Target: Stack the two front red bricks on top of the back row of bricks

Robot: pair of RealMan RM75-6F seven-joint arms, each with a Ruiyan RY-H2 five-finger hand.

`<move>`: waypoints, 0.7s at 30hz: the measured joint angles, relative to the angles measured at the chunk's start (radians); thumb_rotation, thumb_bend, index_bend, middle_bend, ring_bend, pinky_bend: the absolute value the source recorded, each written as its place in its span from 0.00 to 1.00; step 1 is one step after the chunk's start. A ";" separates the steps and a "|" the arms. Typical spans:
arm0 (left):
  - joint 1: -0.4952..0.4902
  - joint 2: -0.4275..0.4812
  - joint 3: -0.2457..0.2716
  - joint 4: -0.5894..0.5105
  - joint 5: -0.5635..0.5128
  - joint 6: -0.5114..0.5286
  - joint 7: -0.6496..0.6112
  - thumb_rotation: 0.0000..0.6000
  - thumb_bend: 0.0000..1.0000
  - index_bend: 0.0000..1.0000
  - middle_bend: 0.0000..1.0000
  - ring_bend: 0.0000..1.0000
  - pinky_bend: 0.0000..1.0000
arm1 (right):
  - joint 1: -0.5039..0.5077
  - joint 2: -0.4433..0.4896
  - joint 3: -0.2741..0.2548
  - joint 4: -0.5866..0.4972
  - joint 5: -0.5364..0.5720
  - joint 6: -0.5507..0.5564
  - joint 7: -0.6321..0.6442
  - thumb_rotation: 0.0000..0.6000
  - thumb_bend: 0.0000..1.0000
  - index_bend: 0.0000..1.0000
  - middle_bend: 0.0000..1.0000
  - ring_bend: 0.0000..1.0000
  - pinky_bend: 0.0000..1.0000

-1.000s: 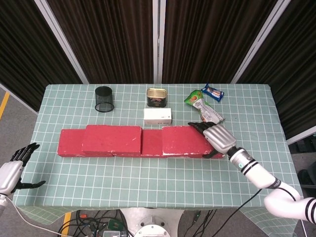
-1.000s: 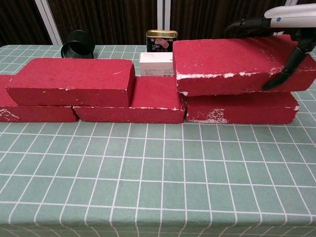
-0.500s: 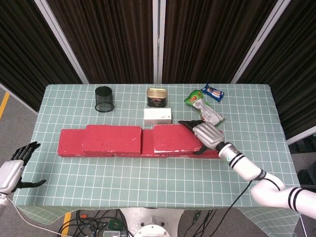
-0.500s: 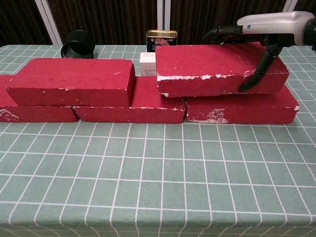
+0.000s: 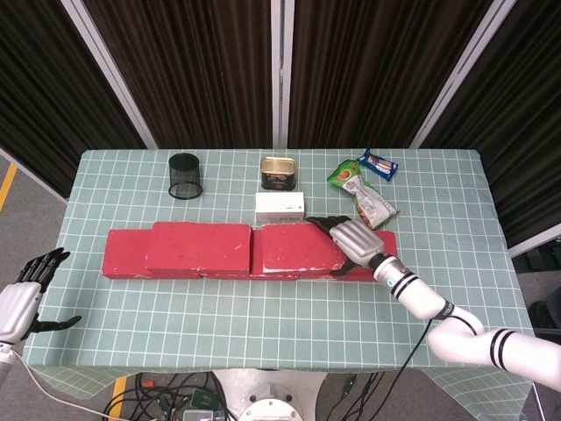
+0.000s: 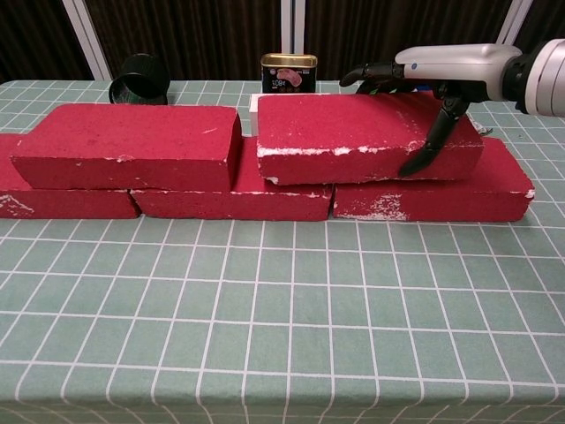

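Chest view: the upper right brick (image 6: 353, 132), gripped at its right end by the right hand (image 6: 424, 84), has been slid leftward along the back row (image 6: 433, 196), nearly meeting the stacked left brick (image 6: 128, 141), while the left hand (image 5: 19, 303) is kept open off the surface (image 6: 265, 318).

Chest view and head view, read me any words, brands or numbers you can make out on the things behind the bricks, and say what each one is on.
No text can be read in either view.
Tin can: its label has print, too blurred to read.
White box: faint marks, unreadable.
Green-and-silver snack packet and blue packet: printing too small.
Red bricks: unmarked.
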 measured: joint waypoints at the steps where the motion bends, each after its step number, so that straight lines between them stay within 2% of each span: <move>1: 0.000 -0.001 0.000 0.002 0.000 0.000 -0.001 1.00 0.01 0.05 0.00 0.00 0.00 | 0.002 -0.002 0.001 0.000 0.006 0.000 -0.005 1.00 0.00 0.05 0.27 0.20 0.26; 21: -0.003 0.002 0.011 0.022 -0.001 -0.029 -0.040 1.00 0.01 0.05 0.00 0.00 0.00 | 0.040 -0.041 0.007 -0.015 0.132 -0.006 -0.104 1.00 0.00 0.05 0.26 0.20 0.26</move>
